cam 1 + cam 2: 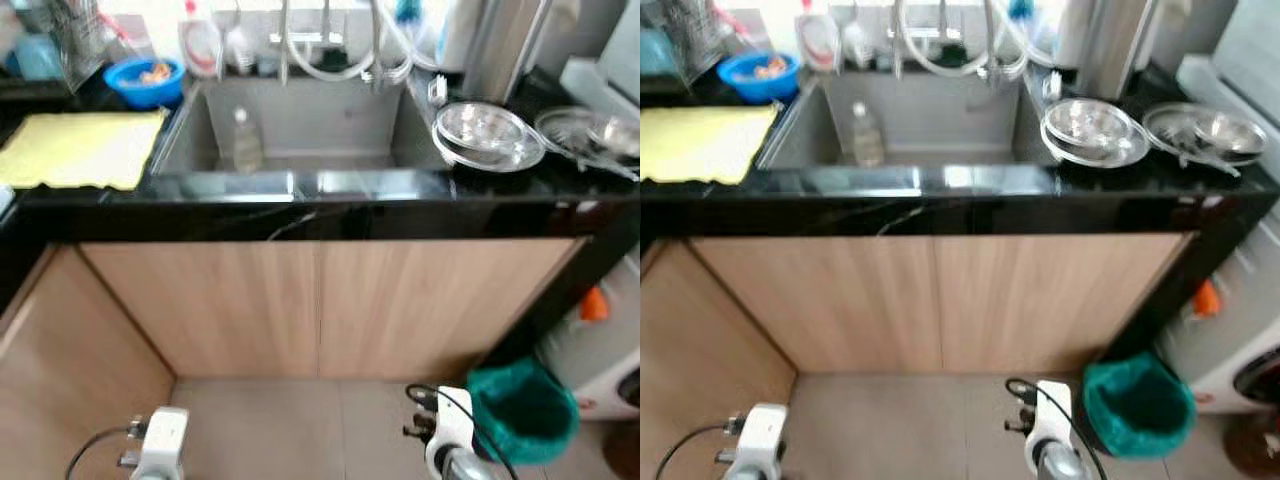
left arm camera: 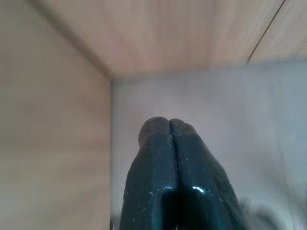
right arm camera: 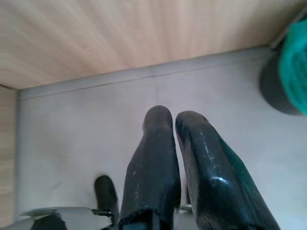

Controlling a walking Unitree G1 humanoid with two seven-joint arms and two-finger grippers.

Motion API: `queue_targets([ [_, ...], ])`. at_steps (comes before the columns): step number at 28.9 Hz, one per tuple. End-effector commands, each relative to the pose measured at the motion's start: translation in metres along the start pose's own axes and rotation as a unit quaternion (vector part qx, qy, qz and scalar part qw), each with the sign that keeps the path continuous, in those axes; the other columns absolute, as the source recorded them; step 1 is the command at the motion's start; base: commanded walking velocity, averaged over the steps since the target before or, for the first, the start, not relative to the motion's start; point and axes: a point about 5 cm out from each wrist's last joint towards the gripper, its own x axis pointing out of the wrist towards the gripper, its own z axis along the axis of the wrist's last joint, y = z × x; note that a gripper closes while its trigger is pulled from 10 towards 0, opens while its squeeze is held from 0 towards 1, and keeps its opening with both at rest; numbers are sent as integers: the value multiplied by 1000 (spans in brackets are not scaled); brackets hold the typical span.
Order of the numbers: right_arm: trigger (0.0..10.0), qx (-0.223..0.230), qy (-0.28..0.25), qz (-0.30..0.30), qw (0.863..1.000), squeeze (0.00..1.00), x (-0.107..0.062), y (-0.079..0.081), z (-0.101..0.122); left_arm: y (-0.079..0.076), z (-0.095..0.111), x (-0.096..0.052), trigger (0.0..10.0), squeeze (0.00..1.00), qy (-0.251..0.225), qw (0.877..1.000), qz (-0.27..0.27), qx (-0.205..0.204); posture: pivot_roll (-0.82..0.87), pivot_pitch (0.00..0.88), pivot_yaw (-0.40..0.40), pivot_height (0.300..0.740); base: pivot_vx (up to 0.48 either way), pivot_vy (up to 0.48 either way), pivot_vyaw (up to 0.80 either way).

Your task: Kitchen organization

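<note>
A plastic bottle (image 1: 246, 141) is being left upright in the sink (image 1: 300, 125), far above both pinched-together, empty grippers, left (image 2: 169, 125) and right (image 3: 168, 117); during any reach, it is likely not being toppled.

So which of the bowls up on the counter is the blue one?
The blue bowl sits on the counter left of the sink, behind the yellow mat. The others, right of the sink, are shiny steel bowls.
</note>
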Motion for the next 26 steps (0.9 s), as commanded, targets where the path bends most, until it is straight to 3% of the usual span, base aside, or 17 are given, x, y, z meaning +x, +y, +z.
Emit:
queue_targets([
  [1,10000,4,3,-9,1000,0,-1,-5,-1,5,-14,-5,10000,0,26,1000,5,7,-105,19,35,731,0,0,0],
  [6,10000,4,3,-9,1000,0,-1,-5,-1,9,-37,-13,10000,0,82,997,4,9,-105,17,35,731,0,0,0],
  [16,10000,7,0,-8,1000,0,-1,-4,0,12,-60,-23,10000,0,132,991,6,6,-109,16,33,731,196,0,0],
  [22,10000,6,0,-9,1000,0,-1,-4,0,5,-43,-15,10000,0,96,995,-6,6,-112,15,33,731,286,0,0],
  [26,10000,6,1,-9,1000,0,-1,-5,0,5,-44,-16,10000,0,98,995,-8,7,-117,8,34,731,292,0,0],
])
